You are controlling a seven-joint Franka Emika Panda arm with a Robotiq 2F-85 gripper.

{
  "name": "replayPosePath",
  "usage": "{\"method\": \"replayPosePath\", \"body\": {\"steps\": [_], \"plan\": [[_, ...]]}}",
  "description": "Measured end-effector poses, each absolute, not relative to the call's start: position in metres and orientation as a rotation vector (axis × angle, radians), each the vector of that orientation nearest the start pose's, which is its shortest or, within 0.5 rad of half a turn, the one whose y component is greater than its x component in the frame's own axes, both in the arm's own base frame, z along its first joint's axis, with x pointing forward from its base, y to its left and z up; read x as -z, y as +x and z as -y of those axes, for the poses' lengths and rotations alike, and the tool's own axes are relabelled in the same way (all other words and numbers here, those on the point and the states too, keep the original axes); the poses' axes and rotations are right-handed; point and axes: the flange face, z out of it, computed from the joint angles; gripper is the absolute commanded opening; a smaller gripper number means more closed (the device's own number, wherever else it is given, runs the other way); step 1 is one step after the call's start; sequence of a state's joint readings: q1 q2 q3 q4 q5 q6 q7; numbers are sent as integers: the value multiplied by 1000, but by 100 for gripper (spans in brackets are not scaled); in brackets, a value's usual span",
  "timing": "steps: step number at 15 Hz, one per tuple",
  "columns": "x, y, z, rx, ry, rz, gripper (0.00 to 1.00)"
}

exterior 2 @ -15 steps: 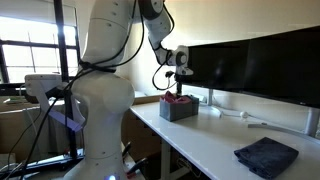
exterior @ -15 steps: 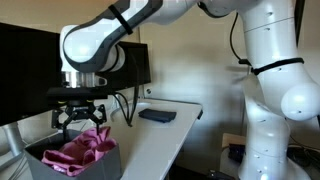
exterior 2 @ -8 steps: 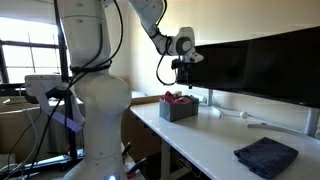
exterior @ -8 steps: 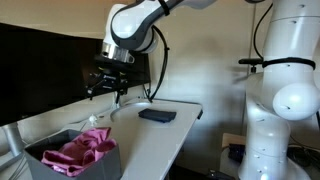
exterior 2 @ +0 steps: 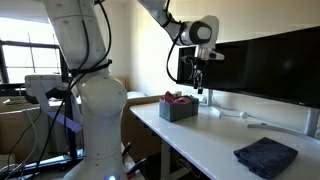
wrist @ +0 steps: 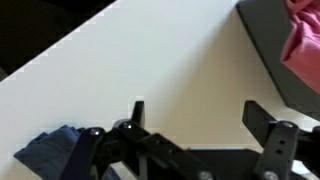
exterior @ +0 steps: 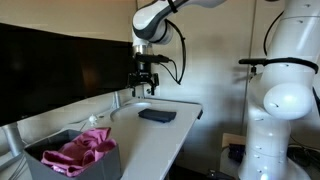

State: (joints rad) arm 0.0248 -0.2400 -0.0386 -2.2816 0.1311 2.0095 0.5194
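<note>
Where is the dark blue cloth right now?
In both exterior views the dark blue cloth lies flat on the white desk, well apart from the grey bin holding pink fabric.

Light: soft daylight; window (exterior 2: 25, 55) glows at an exterior view's left edge.
Worktop: worktop (exterior: 150, 135) pale, evenly lit, with faint shadows.
Screens: screens (exterior 2: 270, 65) dark and dim.
Wrist view: blurred; hand (wrist: 197, 118) a dark, unfocused shape at the bottom.
Exterior views: coarse, soft.
</note>
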Motion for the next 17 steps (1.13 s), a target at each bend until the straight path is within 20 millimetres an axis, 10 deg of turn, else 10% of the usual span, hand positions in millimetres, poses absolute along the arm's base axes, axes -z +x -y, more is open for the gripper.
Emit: {"method": "replayPosePath", "body": {"steps": [5,17], "plan": [[-446,463,32,-298,-3105,-679,100],[-449,466,-23,-268,-3292,-327,100]]}}
